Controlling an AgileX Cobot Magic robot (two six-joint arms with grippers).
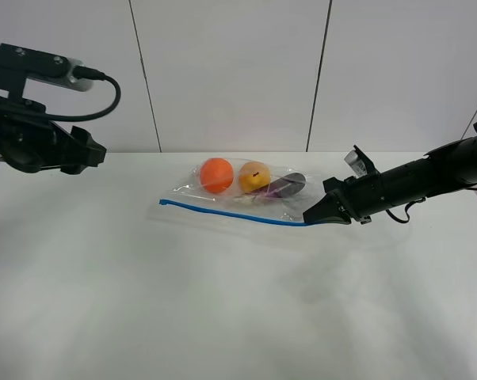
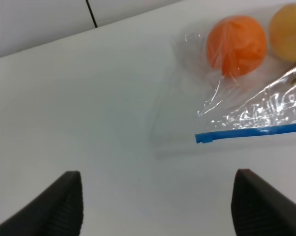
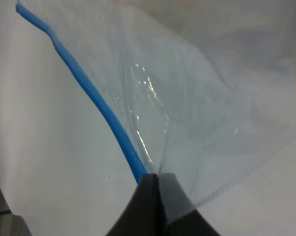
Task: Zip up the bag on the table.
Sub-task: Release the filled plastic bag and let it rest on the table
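Presently the bag (image 1: 242, 198) lies flat on the table (image 1: 223, 309), with its blue zip strip (image 1: 230, 214) running along one long edge. Inside the bag, in a row, sit an orange ball (image 1: 216, 175), a yellow fruit (image 1: 254, 176) and a dark purple piece (image 1: 287, 185). The right hand (image 3: 158, 179) is pinched tight on the bag's corner at one end of the strip, fingers pressed together over the plastic. The left hand (image 2: 158, 211) hangs well apart from the bag's other end, raised over the table, fingers spread wide and holding nothing.
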